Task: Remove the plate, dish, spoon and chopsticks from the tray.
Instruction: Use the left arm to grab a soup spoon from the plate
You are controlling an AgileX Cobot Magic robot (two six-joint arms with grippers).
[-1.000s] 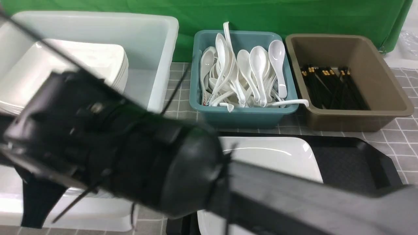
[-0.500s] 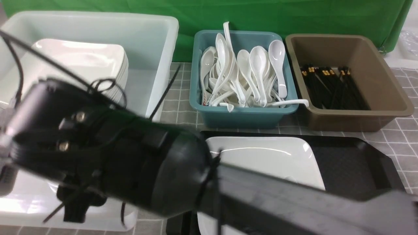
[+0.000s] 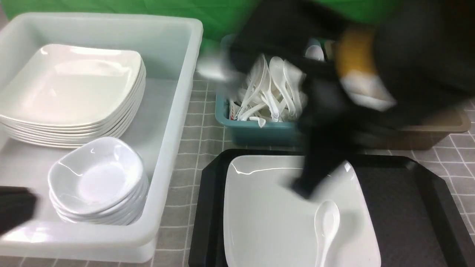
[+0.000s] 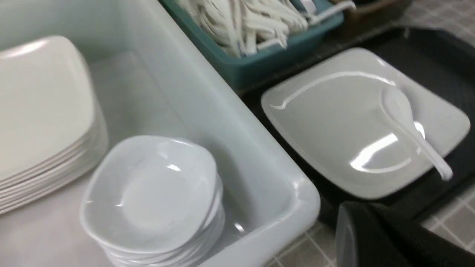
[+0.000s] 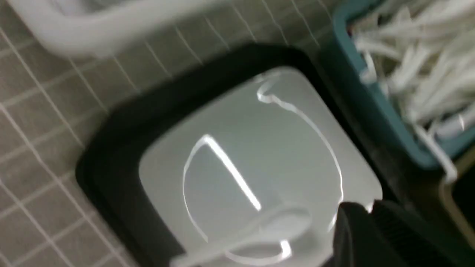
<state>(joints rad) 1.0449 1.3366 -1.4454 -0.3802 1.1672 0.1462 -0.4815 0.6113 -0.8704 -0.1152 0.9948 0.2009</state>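
Spoon [image 3: 326, 222] on plate [image 3: 267, 222], handle toward frame bottom, just lower right of right hand [image 3: 302, 190]; its jaws blurred, cannot tell; left hand [image 4: 356, 230] closed, farther.

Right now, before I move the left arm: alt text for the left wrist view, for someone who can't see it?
A white spoon lies on a large white square plate on the black tray. Beside it, a white tub holds stacked plates and small dishes; a teal tub holds piled spoons.
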